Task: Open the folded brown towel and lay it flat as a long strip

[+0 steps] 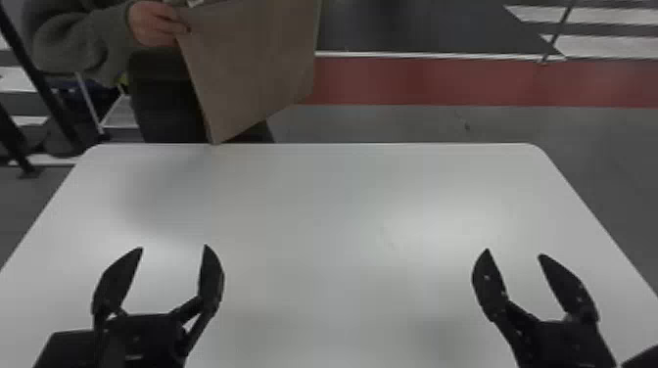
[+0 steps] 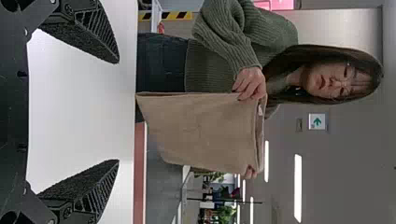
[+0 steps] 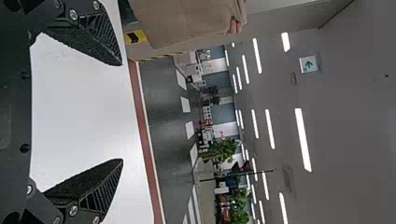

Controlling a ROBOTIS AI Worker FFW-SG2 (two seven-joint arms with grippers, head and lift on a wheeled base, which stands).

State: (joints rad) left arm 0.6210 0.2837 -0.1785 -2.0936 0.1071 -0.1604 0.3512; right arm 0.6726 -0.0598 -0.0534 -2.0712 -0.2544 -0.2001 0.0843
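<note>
The folded brown towel [image 1: 249, 63] hangs from a person's hands beyond the table's far edge, left of centre, its lowest corner near that edge. My left gripper [image 1: 172, 247] stands open over the table's near left part, with nothing between its fingers. Over the near right part is my right gripper [image 1: 514, 252], open as well and well apart from the towel. In the left wrist view, the towel [image 2: 201, 130] is held by its upper edge beyond the open left gripper [image 2: 118, 111]. The right wrist view has part of the towel [image 3: 182, 21] past the open right gripper [image 3: 123, 112].
A white table [image 1: 333, 195] with rounded far corners lies under both grippers. The person stands behind its far left side, gripping the towel with a hand [image 1: 156, 24]. Dark metal posts [image 1: 41, 83] rise at the far left, past the table.
</note>
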